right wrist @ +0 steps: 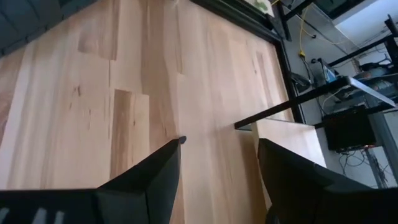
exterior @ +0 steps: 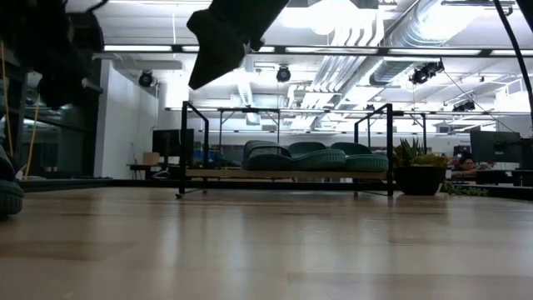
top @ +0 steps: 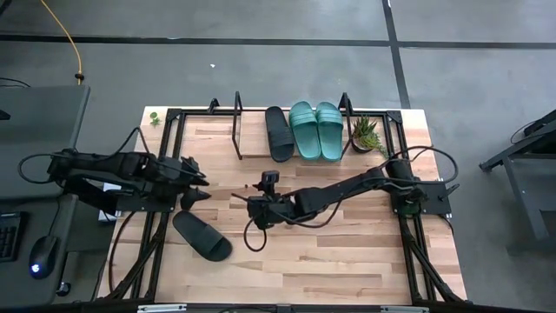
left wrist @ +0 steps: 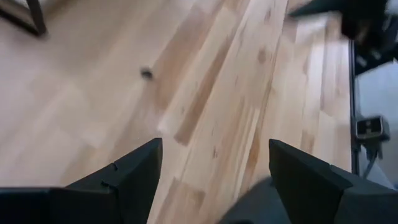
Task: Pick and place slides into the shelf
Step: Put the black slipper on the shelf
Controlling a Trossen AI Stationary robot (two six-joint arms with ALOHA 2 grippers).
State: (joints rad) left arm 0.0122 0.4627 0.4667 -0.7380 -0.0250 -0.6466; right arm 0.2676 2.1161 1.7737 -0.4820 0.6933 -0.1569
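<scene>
A black slide (top: 201, 236) lies flat on the table near the left side, also at the left edge of the low view (exterior: 8, 196). On the shelf (top: 252, 149) (exterior: 283, 175) at the far edge rest another black slide (top: 279, 133) and two teal slides (top: 315, 130) (exterior: 321, 158), side by side. My left gripper (top: 201, 189) (left wrist: 214, 146) hovers open, just to the far side of the loose black slide. My right gripper (top: 236, 198) (right wrist: 221, 143) hovers open over mid-table, pointing left, with the shelf's board (right wrist: 286, 140) ahead of it.
A small potted plant (top: 366, 135) (exterior: 419, 175) stands beside the shelf's right end. The shelf's left end shows bare board between its black tube frames (top: 237, 122). Bare tabletop (top: 330, 252) stretches across the near and right parts. Black frame rails (top: 165, 139) run along the table's edges.
</scene>
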